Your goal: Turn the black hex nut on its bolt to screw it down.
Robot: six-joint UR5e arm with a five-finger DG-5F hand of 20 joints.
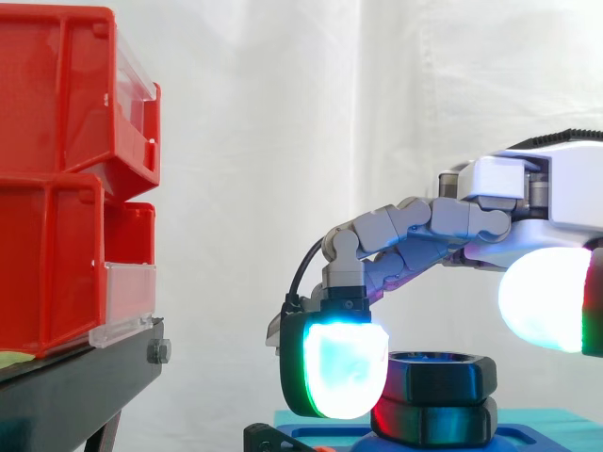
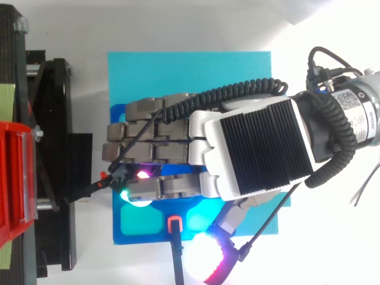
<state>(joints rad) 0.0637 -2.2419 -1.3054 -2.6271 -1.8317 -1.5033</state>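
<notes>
Setup: red bins [image 1: 57, 188] stacked at left on a black stand [image 1: 75, 386], white curtain [image 1: 283, 141] behind. In the top view the bins [image 2: 15, 172] and stand [image 2: 53, 148] are at the left edge.

Workpiece: the black hex nut [image 1: 441, 375] is at lower centre-right of the side view. It sits level, directly on top of a second black hex piece [image 1: 435, 422] of about the same width. That stack stands on a blue fixture [image 1: 316, 435], and the fixture rests on a teal plate [image 1: 556, 419]. From above, the fixture [image 2: 142, 225] takes up the lower part of the plate [image 2: 190, 74], which lies on a white surface [image 2: 332, 237]. A small orange clip [image 2: 174, 224] sits on the fixture near its lower edge.

Hand: the hand [image 1: 443, 226] reaches in from the right, above the nut, on the arm [image 2: 356, 113]. From above, the hand [image 2: 255, 148] covers the middle of the plate and hides the nut.

Fingers: they are bent down at the nut's left side. One white-cyan pad [image 1: 344, 369] hangs at nut height and overlaps the nut's left edge. The thumb pad [image 1: 545, 297] glows white, higher and to the right, apart from the nut. The fingers do not grip the nut.
</notes>
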